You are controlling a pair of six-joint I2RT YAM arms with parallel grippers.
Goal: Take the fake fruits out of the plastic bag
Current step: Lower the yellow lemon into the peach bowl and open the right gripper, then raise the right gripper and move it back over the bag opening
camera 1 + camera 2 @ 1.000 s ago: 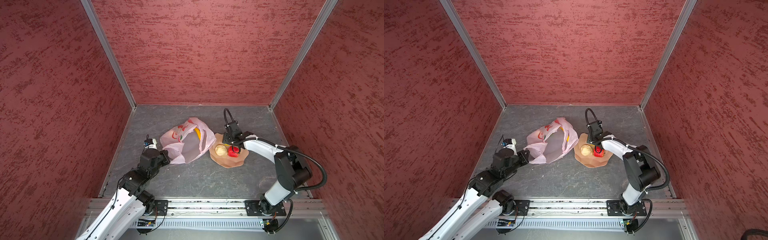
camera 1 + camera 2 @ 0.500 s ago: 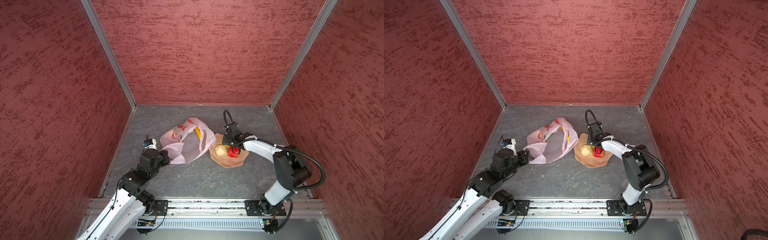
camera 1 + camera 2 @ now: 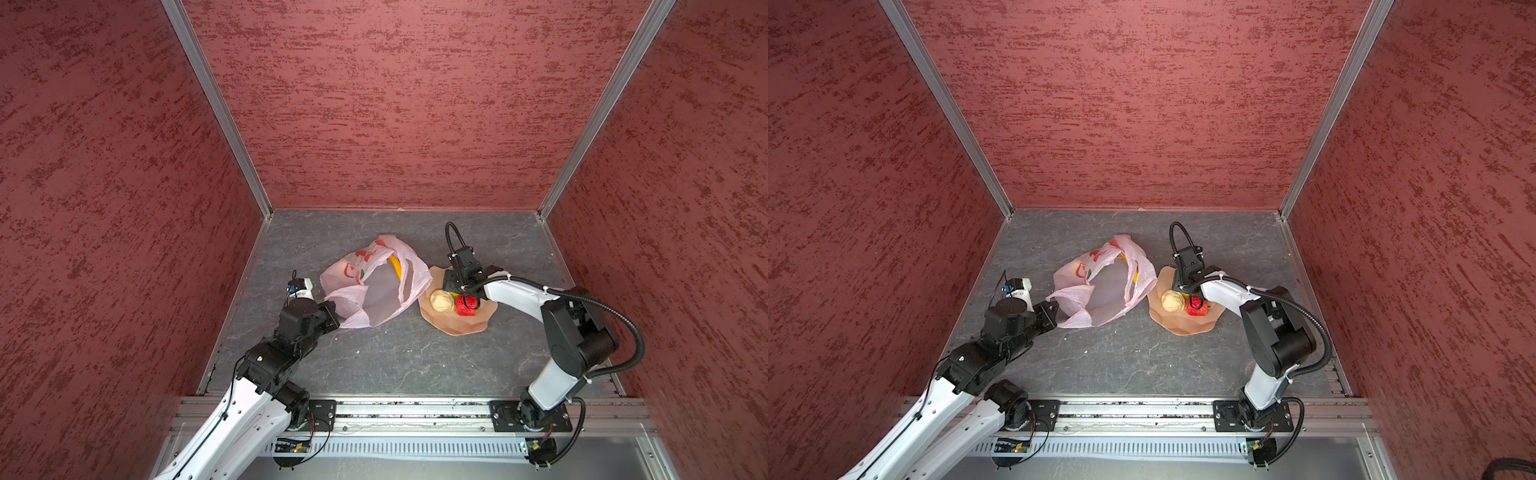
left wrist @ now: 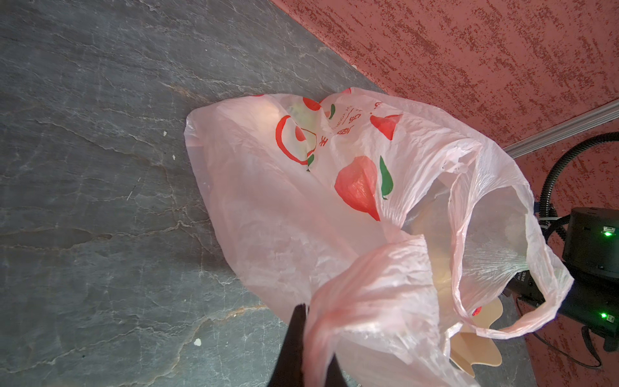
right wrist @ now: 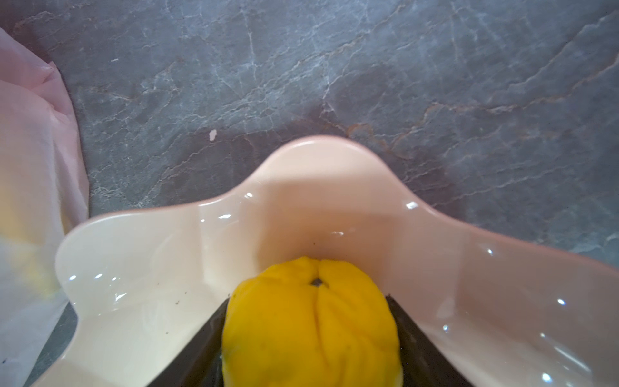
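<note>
Pale-pink crinkly plastic bag [image 4: 284, 217] looks limp, slippery (pinch its rim); left fingers [image 4: 294, 335] clamp it; right fingers [image 5: 413, 338] flank round yellow fruit [image 5: 311, 325], grip unclear.

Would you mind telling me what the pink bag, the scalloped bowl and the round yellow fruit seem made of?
The plastic bag: thin translucent film, faintly glossy; it crinkles and light shows through. The bowl: hard, glossy, perhaps glazed ceramic or plastic; sharp highlights on its wall. The yellow fruit: matte, probably foam or soft plastic; dull, creased skin.

Bright even light, soft shadows, glints on bowl [image 5: 150, 251], bag [image 5: 30, 150] edge blurred
</note>
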